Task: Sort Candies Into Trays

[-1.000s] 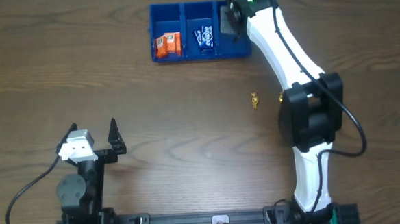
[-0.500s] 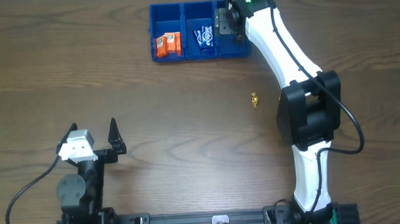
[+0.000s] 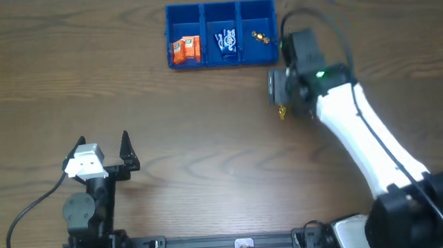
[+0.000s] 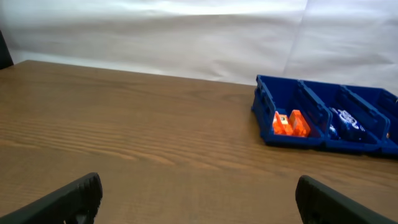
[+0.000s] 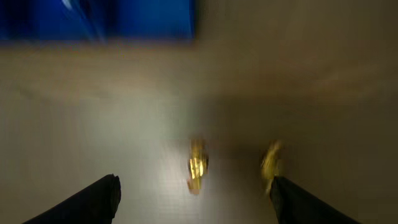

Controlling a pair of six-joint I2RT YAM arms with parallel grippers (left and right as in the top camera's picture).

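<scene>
A blue tray (image 3: 220, 10) with three compartments stands at the far middle of the table. Orange candies (image 3: 185, 50) lie in its left compartment, blue ones (image 3: 226, 42) in the middle and a gold one (image 3: 262, 37) in the right. A loose gold candy (image 3: 282, 113) lies on the wood nearer than the tray. My right gripper (image 3: 279, 98) hangs open high above it; its wrist view shows the gold candy (image 5: 198, 163) between the fingers, with a second blurred gold shape (image 5: 272, 163) beside it. My left gripper (image 3: 103, 141) rests open at the near left, holding nothing, and faces the tray (image 4: 323, 118).
Bare wooden table surrounds the tray on all sides. The right arm's white links (image 3: 367, 143) cross the right half of the table. A white backdrop (image 4: 186, 31) stands beyond the table's far edge.
My right gripper has pulled back from over the tray's right compartment and moved toward the loose gold candy. A gold candy now shows in that compartment. The left arm has not moved.
</scene>
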